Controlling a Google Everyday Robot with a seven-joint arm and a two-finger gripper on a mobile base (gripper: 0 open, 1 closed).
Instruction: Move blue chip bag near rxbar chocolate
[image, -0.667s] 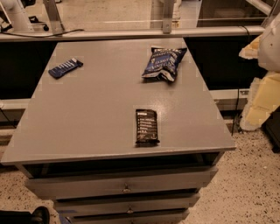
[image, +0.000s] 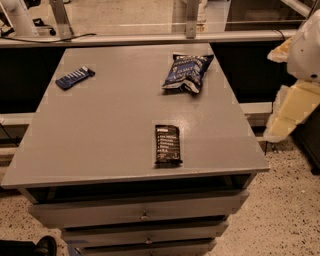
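Observation:
The blue chip bag (image: 186, 73) is a puffy dark blue bag with white lettering, lying at the back right of the grey table top (image: 100, 135). The rxbar chocolate (image: 167, 144) is a flat black wrapper with white text lines, lying near the table's front edge, right of the middle. The two are well apart, the bag behind the bar. My arm shows as white and cream parts at the right edge of the view, off the table. The gripper (image: 292, 107) hangs there beside the table's right side, away from both objects and holding nothing that I can see.
A small flat blue bar with white stripes (image: 74, 77) lies at the table's back left. Drawers (image: 142, 212) sit under the top. A ledge and rail (image: 150, 37) run behind the table. Speckled floor lies to the right and front.

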